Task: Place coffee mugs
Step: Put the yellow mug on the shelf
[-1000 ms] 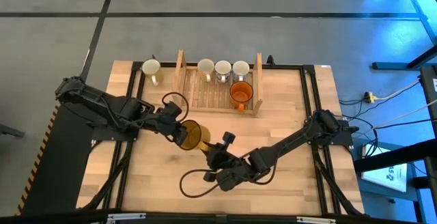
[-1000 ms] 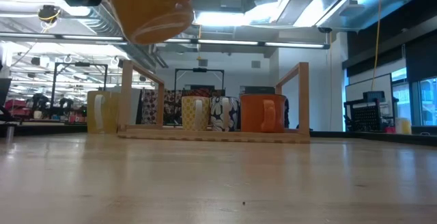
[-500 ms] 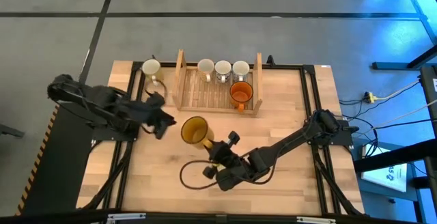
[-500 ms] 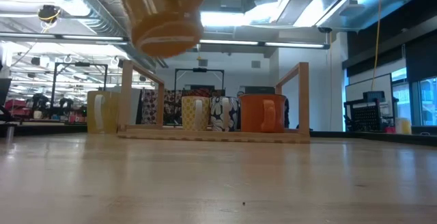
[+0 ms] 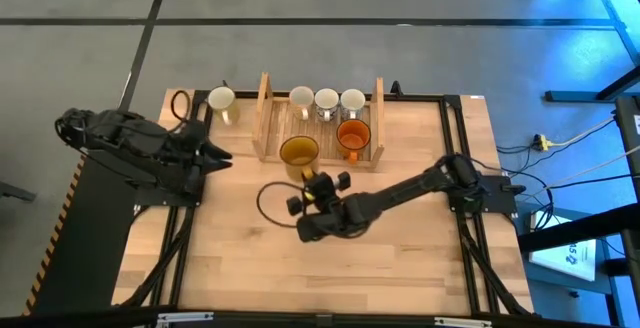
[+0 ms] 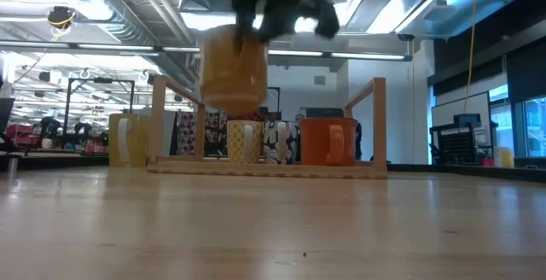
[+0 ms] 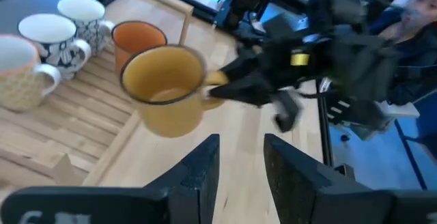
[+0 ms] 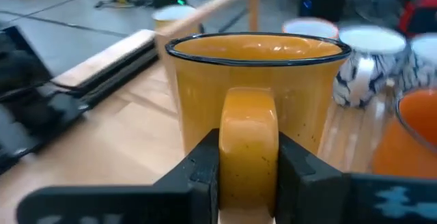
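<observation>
Mug count is 6: 4 pale — one alone on the worktop, three in a row inside the rack — plus 1 orange and 1 amber-yellow. 1 wooden slatted rack. 2 arms, each with 1 tool: left tool, right tool.

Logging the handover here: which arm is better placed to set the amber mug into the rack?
Right. The right gripper is clamped on the amber mug by its handle, at the wooden rack. The left gripper sits off to the side, empty.
</observation>
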